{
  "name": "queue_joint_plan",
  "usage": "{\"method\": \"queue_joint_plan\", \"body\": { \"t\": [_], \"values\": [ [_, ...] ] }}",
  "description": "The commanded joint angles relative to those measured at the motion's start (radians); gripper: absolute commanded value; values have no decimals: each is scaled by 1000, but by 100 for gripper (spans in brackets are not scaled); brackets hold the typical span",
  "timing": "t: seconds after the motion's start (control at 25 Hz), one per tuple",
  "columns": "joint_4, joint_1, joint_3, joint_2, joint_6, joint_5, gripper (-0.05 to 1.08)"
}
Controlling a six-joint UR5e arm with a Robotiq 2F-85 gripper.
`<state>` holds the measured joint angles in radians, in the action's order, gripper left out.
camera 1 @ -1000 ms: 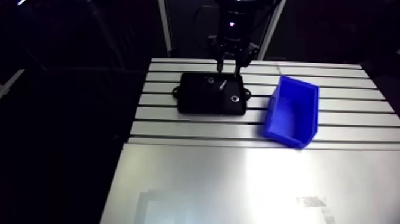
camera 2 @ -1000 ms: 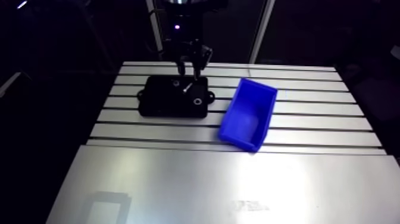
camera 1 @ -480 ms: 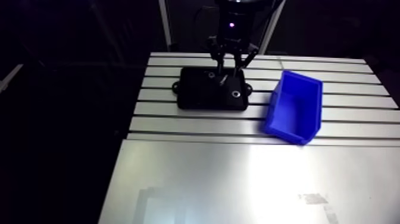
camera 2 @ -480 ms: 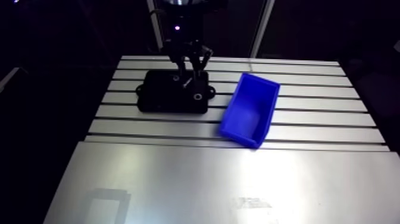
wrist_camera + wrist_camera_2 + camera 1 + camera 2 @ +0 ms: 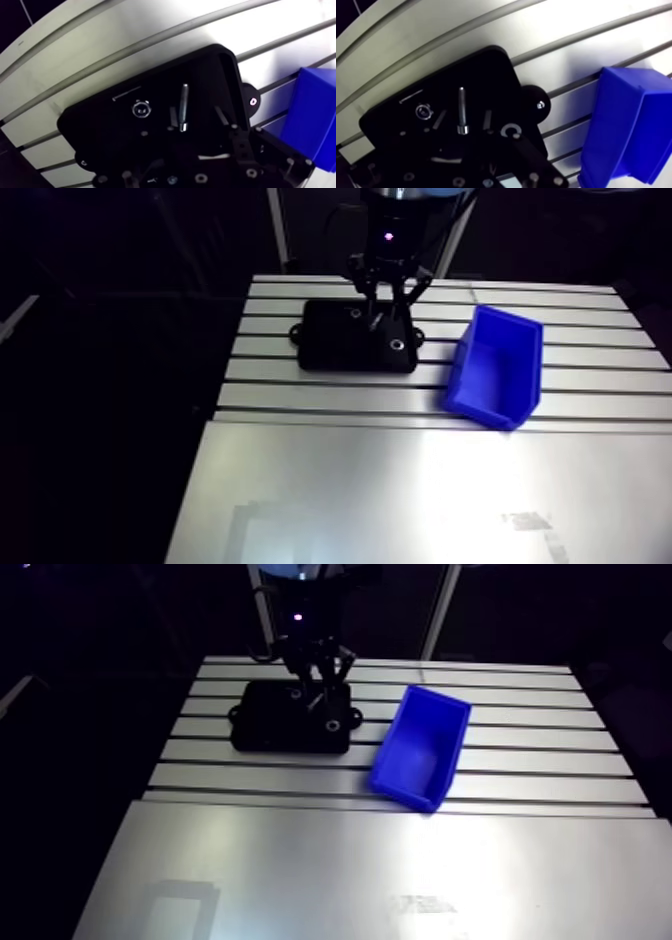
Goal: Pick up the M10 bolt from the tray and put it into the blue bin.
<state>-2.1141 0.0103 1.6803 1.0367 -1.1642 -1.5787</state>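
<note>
in the wrist view the gripper point(image 5: 386, 308) sits low over the black tray point(image 5: 95, 131). its dark fingers point(image 5: 239, 146) are hard to pick out against the tray floor, but they stand well apart and hold nothing.

just ahead of them, in the gap between the two, lies the m10 bolt point(image 5: 183, 107). it is the brightest thing in the tray: a slim, straight, silver shaft with a small shiny head at the end nearest the gripper, the shaft pointing away from it. it lies flat on the tray floor, about in the middle. its thread is too fine to make out.

one dark fingertip is just beside the bolt, apart from it. the other fingertip is on the other side, nearer the tray wall. further along the first side sits a small round part with a silver ring point(image 5: 140, 108). beyond that part lies a thin pale rod point(image 5: 126, 93).

a rounded mounting ear point(image 5: 248, 97) juts from the tray's side. past the ear stands the blue bin point(image 5: 312, 115), close to the tray but not touching it, open side up.

tray and bin both rest on the slotted aluminium table point(image 5: 125, 35).
</note>
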Motion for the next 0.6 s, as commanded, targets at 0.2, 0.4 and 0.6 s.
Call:
{"method": "queue_joint_plan", "body": {
  "t": [0.2,0.4,0.6],
  "values": [
    [-27,0,11,-11,-1,-1,54],
    [-34,2,9,-13,-1,1,54],
    [-36,2,9,-19,1,1,56]
  ]
}}
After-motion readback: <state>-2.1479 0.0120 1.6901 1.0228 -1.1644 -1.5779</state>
